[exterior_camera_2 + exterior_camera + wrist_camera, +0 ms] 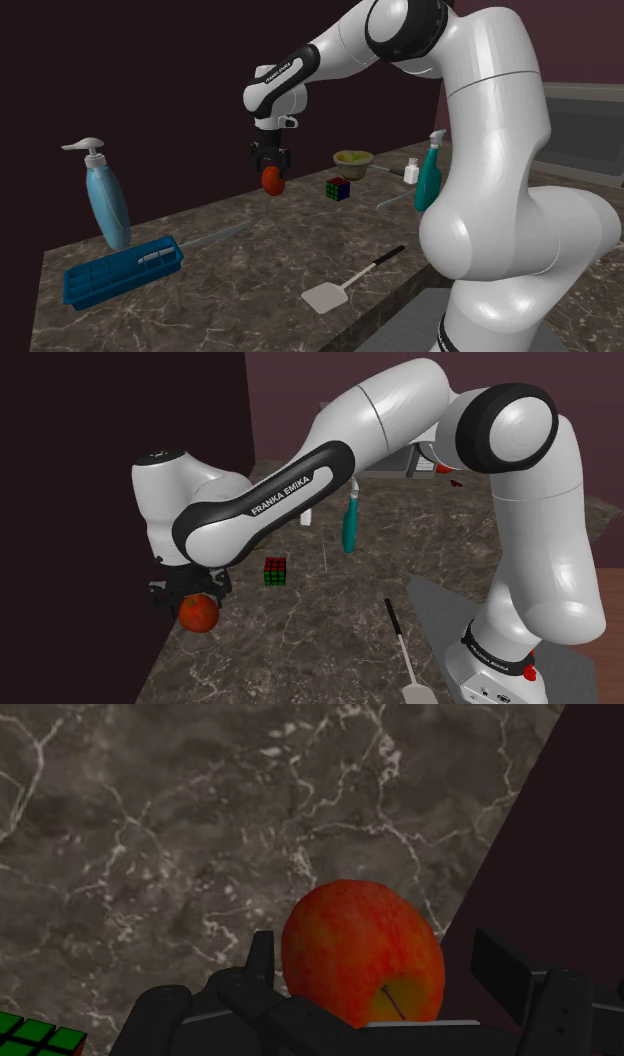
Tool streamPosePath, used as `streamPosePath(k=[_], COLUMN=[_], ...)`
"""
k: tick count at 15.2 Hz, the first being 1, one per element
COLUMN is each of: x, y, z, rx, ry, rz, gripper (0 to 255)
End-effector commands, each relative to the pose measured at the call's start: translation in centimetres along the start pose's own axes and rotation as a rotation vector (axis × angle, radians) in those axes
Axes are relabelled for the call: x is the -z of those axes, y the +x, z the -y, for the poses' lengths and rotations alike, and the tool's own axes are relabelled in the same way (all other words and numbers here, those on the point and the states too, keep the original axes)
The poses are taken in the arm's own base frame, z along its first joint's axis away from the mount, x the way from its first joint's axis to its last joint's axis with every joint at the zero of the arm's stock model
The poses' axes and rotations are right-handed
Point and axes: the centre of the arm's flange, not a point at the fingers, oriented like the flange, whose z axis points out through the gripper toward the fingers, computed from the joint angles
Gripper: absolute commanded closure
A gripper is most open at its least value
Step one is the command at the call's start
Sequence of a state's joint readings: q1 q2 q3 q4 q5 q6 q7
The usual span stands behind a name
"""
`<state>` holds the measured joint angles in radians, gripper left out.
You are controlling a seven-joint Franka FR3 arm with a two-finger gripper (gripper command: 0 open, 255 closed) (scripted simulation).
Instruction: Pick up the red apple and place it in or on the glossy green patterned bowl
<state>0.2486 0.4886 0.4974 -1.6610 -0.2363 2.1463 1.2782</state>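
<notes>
Dark maroon walls (150, 70) enclosing scene. White-veined dark marble countertop (330, 632) stretching below. Black gripper (272, 172) hanging above it near wall, jaws open around red apple (360, 954). Green bowl (353, 158) sitting well apart on countertop.

red apple (352, 949) between open gripper (381, 960) jaws

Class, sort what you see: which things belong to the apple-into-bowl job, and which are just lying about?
Job: red apple, gripper, green bowl.
Lying about: Rubik's cube, spatula, teal spray bottle, blue pump bottle, blue ice cube tray.
</notes>
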Motion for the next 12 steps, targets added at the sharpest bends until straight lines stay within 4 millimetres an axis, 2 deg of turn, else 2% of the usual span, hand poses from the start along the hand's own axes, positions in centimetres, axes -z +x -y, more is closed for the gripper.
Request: streamPosePath(k=[1,5,6,12], x=[-0.05,-0.05,-0.05,-0.03], y=[0.01,0.01,0.01,-0.02], z=[0.0,0.0,0.0,0.0], rx=[0.0,0.0,0.0,0.0], ry=[0.0,0.0,0.0,0.0], rz=[0.0,0.0,0.0,0.0], gripper=[0,0,255,255])
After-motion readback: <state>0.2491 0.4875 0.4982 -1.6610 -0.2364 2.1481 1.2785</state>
